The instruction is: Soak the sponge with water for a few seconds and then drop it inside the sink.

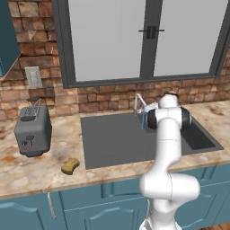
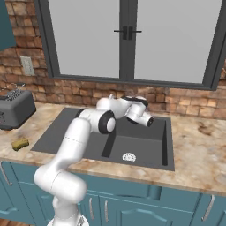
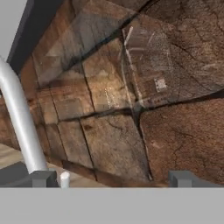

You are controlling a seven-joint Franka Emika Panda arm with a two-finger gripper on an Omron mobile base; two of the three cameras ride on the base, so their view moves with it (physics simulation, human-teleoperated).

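The wide rectangular dark grey recessed sink (image 1: 112,139) lay in the marble counter (image 1: 36,168), the two-finger gripper (image 3: 111,178) by its slim silver faucet (image 3: 17,118) stood wide and empty, and the small mustard-yellow sponge (image 1: 70,166) rested left of the sink near the boxy grey toaster (image 1: 32,131).

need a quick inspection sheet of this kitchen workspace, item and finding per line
surface: marble-look counter over blue cabinets, with the sink set into it
job's things: sponge lies on the counter left of the sink, near the front edge, untouched; a thin stream of water runs from the faucet into the sink
clutter: grey toaster on the counter left of the sink, behind the sponge
claw: open and holding nothing, up by the faucet at the back of the sink, facing the brick wall
cables: nothing seen
surroundings: brick wall, large window above the sink, wall outlet above the toaster
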